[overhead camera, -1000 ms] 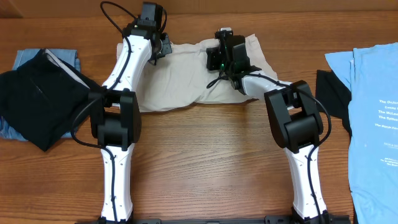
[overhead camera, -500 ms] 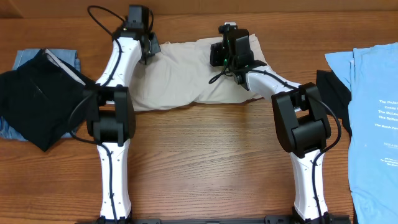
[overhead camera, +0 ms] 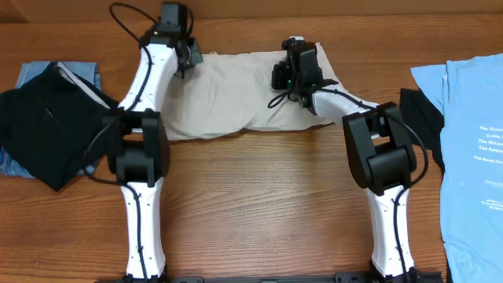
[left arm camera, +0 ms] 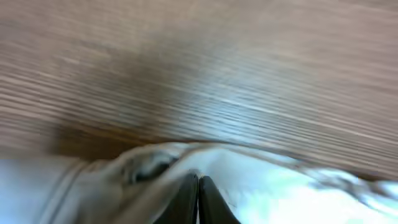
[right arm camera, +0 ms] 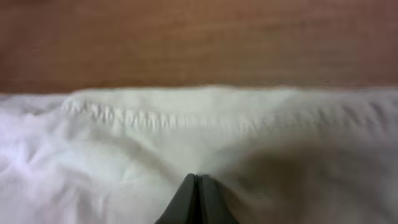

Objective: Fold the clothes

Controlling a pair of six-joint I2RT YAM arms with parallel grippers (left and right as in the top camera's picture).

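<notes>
Since a second earlier, your left pincer (left arm camera: 198, 182) had swung outward and away from you, drawing the far left corner of the beige trousers (overhead camera: 228, 86) with it, so their far edge lay straighter and the cloth flatter. Your right pincer (right arm camera: 198, 182) had crept toward the trousers' far right edge. Both pincers were pressed closed, each pinching the trouser fabric: the left at the far left corner, where the cloth bunched up to its tips, the right just inside the stitched far hem. The trousers lay spread on the wooden surface (overhead camera: 259, 204). Well to the left of the trousers sat a black garment (overhead camera: 39, 130) on top of blue denim (overhead camera: 35, 72). Well to their right lay a light blue T-shirt (overhead camera: 471, 94) with white lettering, and a second black garment (overhead camera: 420, 118) touched its trouser-facing side
</notes>
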